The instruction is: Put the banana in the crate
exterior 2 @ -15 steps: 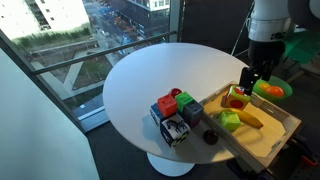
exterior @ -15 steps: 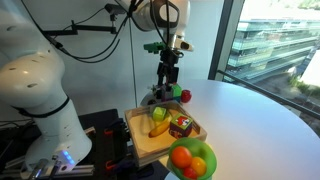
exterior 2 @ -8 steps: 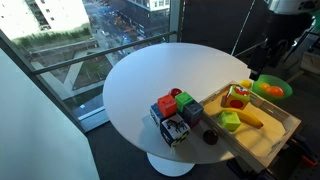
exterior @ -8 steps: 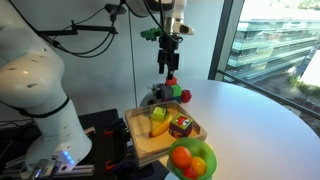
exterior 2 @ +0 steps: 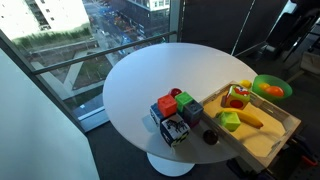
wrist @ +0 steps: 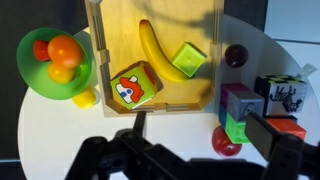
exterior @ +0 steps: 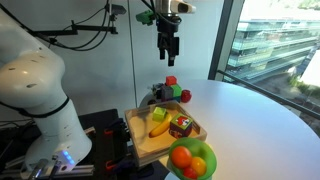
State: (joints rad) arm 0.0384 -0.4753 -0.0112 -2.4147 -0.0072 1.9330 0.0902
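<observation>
The banana [wrist: 154,50] lies inside the light wood crate [wrist: 96,55], next to a yellow-green block [wrist: 187,60] and a multicoloured picture cube [wrist: 135,88]. It lies there in both exterior views [exterior: 160,128] [exterior 2: 250,118], and so does the crate [exterior: 133,132] [exterior 2: 262,146]. My gripper [exterior: 168,47] hangs high above the table, well above the crate. In the wrist view its fingers [wrist: 208,136] are spread apart with nothing between them.
A green bowl [wrist: 30,80] with round orange fruits stands beside the crate. A dark plum [wrist: 235,55], a red apple [wrist: 226,144] and coloured cubes [wrist: 240,103] lie on the white round table [exterior 2: 150,80]. A window runs along the table's edge.
My gripper has risen straight up from just above the cubes and crate to high above the table. The banana and the other things have not moved.
</observation>
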